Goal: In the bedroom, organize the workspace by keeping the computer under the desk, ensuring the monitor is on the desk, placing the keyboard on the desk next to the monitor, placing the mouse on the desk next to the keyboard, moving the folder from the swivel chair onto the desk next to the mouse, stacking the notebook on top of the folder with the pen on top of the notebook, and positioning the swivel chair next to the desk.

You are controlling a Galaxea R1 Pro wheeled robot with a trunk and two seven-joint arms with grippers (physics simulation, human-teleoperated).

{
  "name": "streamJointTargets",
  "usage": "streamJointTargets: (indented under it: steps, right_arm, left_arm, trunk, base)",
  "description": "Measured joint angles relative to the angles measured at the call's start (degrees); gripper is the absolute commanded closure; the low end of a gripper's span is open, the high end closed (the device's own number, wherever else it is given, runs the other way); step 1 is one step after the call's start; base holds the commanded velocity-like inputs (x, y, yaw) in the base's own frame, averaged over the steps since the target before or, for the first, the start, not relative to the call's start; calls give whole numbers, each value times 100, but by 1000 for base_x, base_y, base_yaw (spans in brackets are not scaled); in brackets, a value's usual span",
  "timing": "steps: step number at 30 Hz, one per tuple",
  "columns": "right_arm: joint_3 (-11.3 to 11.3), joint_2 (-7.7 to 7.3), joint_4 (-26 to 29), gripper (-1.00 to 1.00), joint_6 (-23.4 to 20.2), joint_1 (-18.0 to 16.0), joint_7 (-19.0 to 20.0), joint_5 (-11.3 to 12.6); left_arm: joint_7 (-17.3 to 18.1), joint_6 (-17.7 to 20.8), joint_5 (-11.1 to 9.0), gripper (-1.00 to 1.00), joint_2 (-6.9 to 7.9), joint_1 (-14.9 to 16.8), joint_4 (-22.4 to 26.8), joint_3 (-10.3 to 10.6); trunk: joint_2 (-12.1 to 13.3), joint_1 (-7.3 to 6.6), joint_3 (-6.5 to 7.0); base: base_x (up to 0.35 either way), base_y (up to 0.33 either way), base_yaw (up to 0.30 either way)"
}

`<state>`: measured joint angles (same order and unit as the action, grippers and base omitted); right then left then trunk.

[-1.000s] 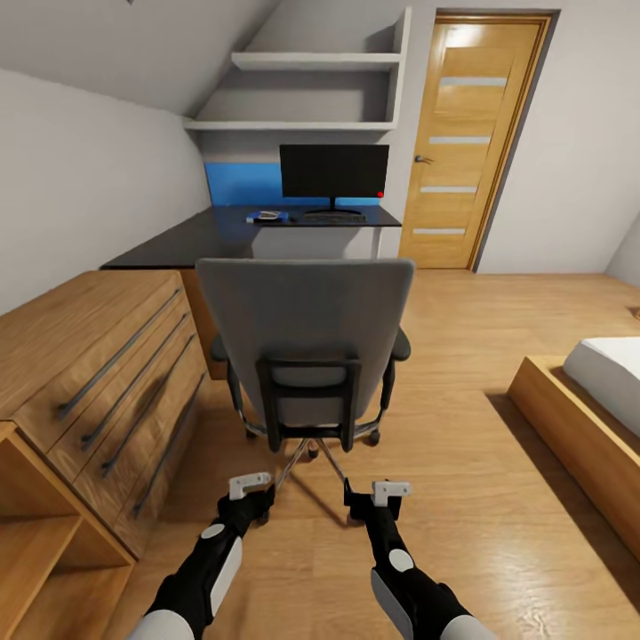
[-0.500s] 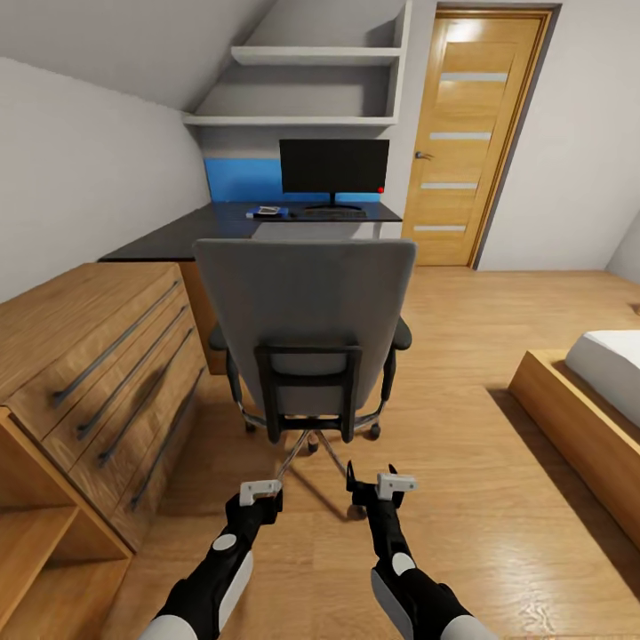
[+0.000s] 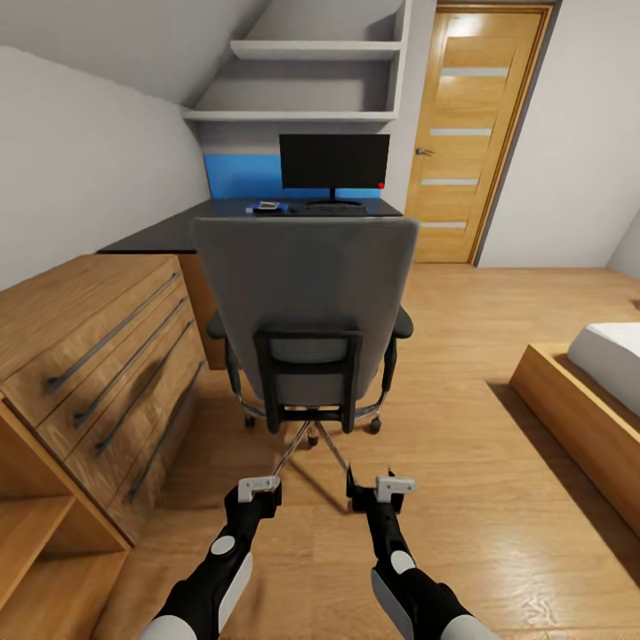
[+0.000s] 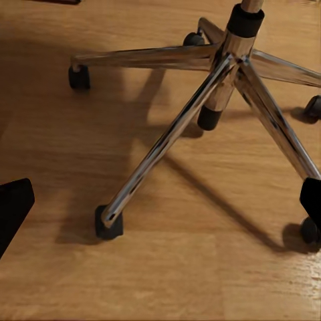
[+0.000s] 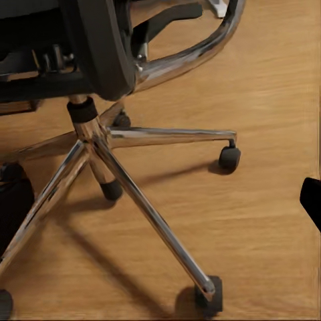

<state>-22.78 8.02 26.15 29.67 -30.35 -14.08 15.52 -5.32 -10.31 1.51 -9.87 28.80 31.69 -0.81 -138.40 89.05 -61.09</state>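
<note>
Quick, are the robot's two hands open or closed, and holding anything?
Left gripper: open, holding nothing.
Right gripper: open, holding nothing.

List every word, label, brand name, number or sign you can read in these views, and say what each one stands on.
No readable text in any view.
Monitor: screen black, a small red dot at its lower right corner, no brand legible.
Keyboard: too small to make out any key markings.
Door: plain wood with pale strips, no sign.
Chair: back and chrome base carry no label.
Left claw and right claw: no markings.
</note>
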Motion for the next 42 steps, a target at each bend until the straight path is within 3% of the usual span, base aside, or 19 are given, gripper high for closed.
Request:
streamJointTargets:
  steps: [3,12,20,29,38,42]
  right_arm:
    - [3,-5,11,-100,-218,0,-92,-121]
    - [8,-6,79,-100,-278,0,-143,-281]
    - [-10,3,384,-100,-237,0,-255,-291]
    - [-24,20,531,-100,-305,0,-409,-341]
    - [-20,-15,1019,-100,-288,4,-467,-411]
    - [-37,-26,1064,-100,-277,14,-472,-609]
  left_arm:
    - [5,-20,0,-100,3,0,-5,-2]
    - [5,-115,-5,-100,9,0,-8,-17]
    - [38,-183,-15,-100,21,0,-6,-15]
    - [3,-429,-23,-100,39,0,0,-47]
    - [3,-691,-22,-100,75,0,-38,-54]
    - [43,-710,-17,-100,90,0,-55,-53]
  trunk:
    - [-120,66,-54]
    - [-481,263,-215]
    - [-493,285,-393]
    - [-493,285,-393]
    - [-493,284,-393]
    - [-493,282,-393]
  base:
    - [0,0,0]
    - [0,0,0]
    - [0,0,0]
    - [0,0,0]
    - [18,0,0]
    - [223,0,0]
